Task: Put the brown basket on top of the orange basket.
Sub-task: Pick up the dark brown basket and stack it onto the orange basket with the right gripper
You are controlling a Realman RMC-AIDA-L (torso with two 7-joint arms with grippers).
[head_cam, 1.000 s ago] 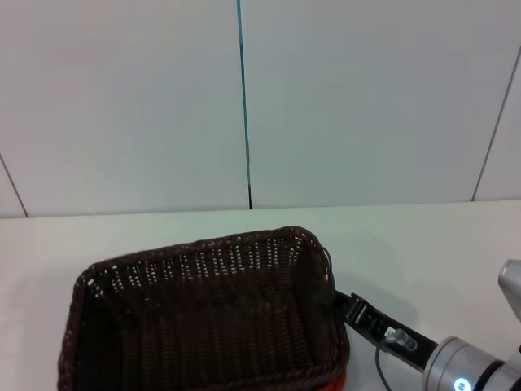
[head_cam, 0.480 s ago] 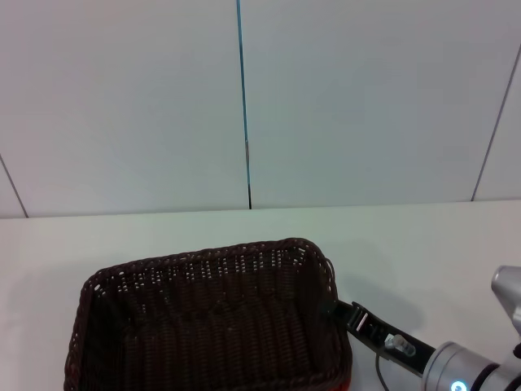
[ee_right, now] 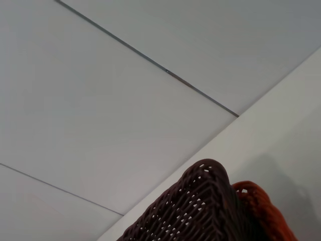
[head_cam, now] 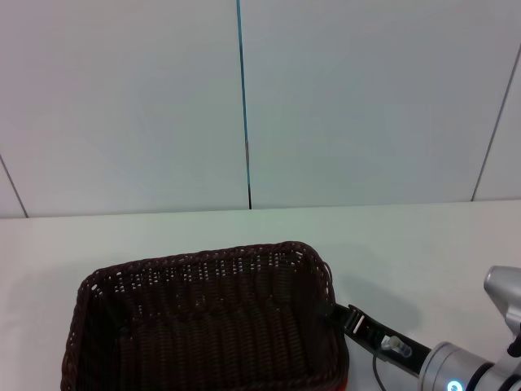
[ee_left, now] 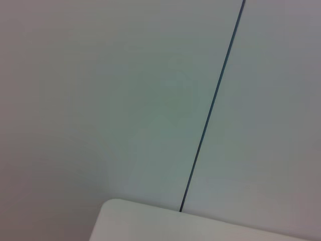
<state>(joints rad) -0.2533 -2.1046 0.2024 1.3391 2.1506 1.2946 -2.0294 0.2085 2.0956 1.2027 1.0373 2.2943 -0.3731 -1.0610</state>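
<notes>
Where the head view looks down on the white table [head_cam: 423, 244], the brown basket [head_cam: 207, 322] sits low and left of centre, its open mouth facing up. A thin sliver of the orange basket [head_cam: 345, 383] peeks out beneath its lower right corner, so the brown one lies on or in the orange one. The right gripper [head_cam: 332, 311] reaches in from the lower right and meets the brown basket's right-hand rim; the black fingers are clamped on the weave. Behind the table stands a pale panelled wall [head_cam: 122, 106] with a dark vertical seam.

Left wrist view: only the wall and a rounded corner of the table show. The left gripper is out of sight.

Right wrist view: a corner of the brown basket's braided rim rises close up, with the orange basket's rim just beside and below it, touching. Table and wall lie beyond.
</notes>
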